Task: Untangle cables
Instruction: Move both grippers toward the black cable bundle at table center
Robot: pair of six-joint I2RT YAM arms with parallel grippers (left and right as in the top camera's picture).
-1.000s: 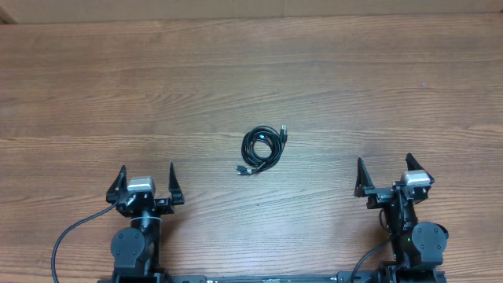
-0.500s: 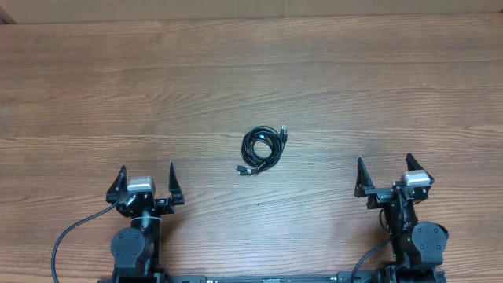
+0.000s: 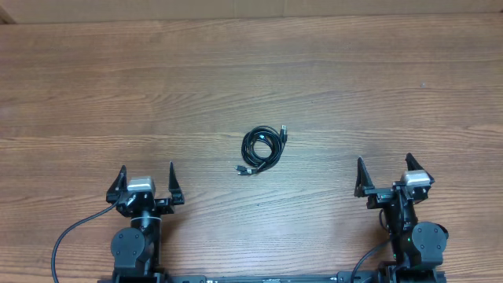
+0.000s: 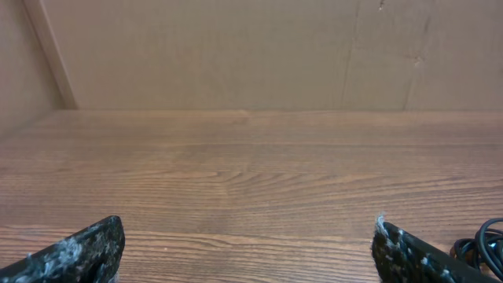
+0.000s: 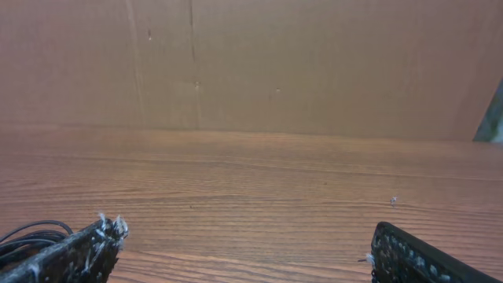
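Overhead: cables (image 3: 263, 148) coiled on table (image 3: 118, 79); left claw (image 3: 147, 168), right claw (image 3: 384, 167) spread, well apart.

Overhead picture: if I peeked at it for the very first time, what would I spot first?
A little black bundle of cables lies coiled near the middle of the wide brown wooden table. Near the bottom edge sit the left arm and the right arm, one on each side of the bundle. Both have their jaws spread open and are holding nothing.
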